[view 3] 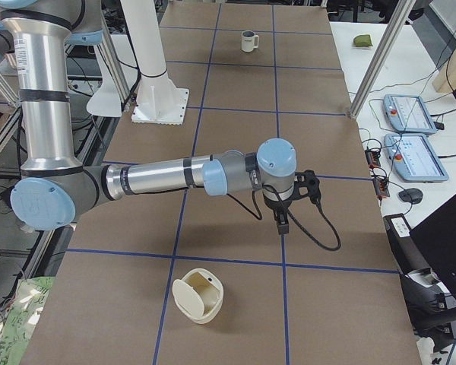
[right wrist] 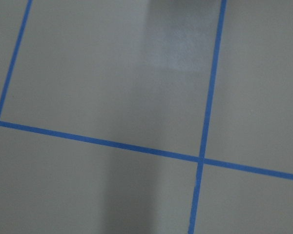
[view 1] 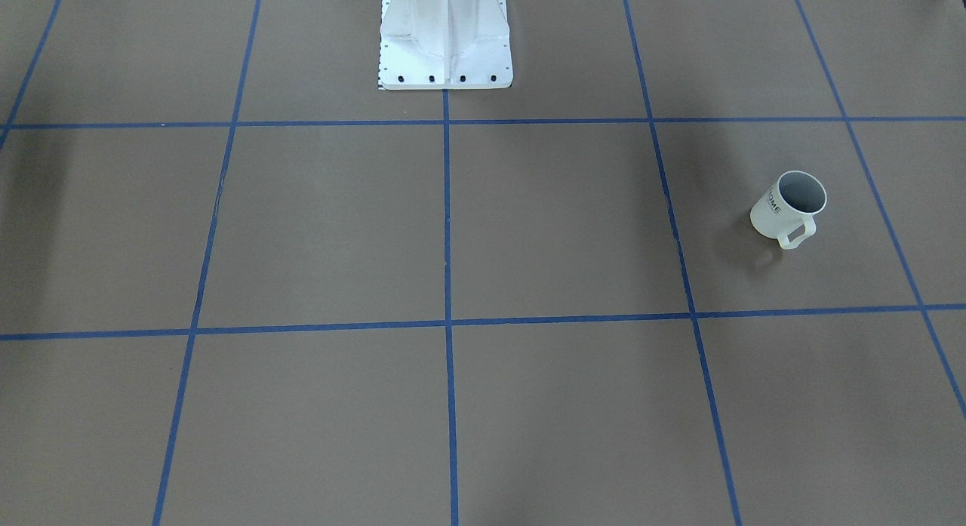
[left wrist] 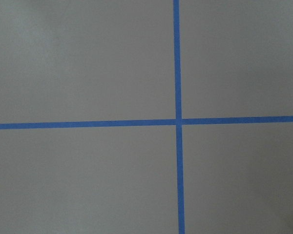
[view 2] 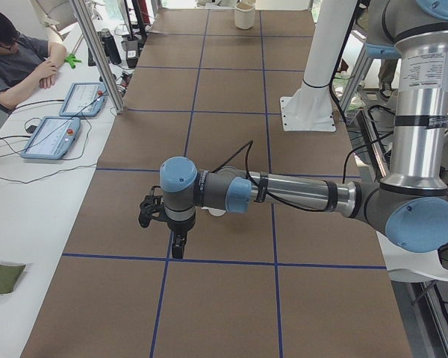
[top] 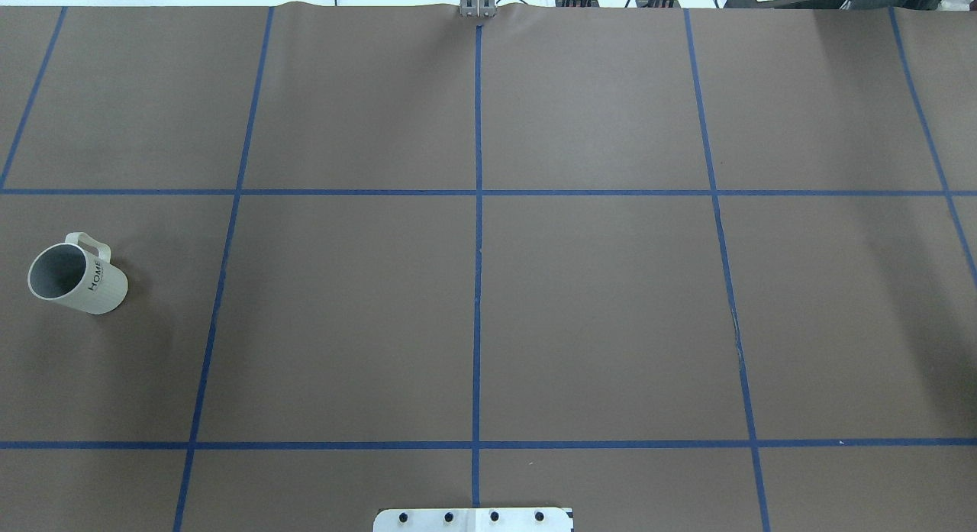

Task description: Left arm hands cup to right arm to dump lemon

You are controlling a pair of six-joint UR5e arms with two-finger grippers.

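The cup (view 1: 789,207) is a white mug marked "HOME". It stands upright on the brown table with its handle turned away from the robot. In the overhead view the cup (top: 76,278) is at the far left, and in the exterior right view (view 3: 248,40) it is small at the far end. Its inside looks dark grey and no lemon shows. The left arm's gripper (view 2: 178,245) hangs above the table, pointing down; I cannot tell if it is open. The right arm's gripper (view 3: 281,222) also points down above the table; I cannot tell its state. Both wrist views show only table and blue tape.
The white robot pedestal (view 1: 445,43) stands at the table's middle edge. A cream round container (view 3: 197,299) lies at the table's right end. A person (view 2: 15,60) sits by tablets (view 2: 52,138) on the side table, next to metal posts (view 2: 97,52).
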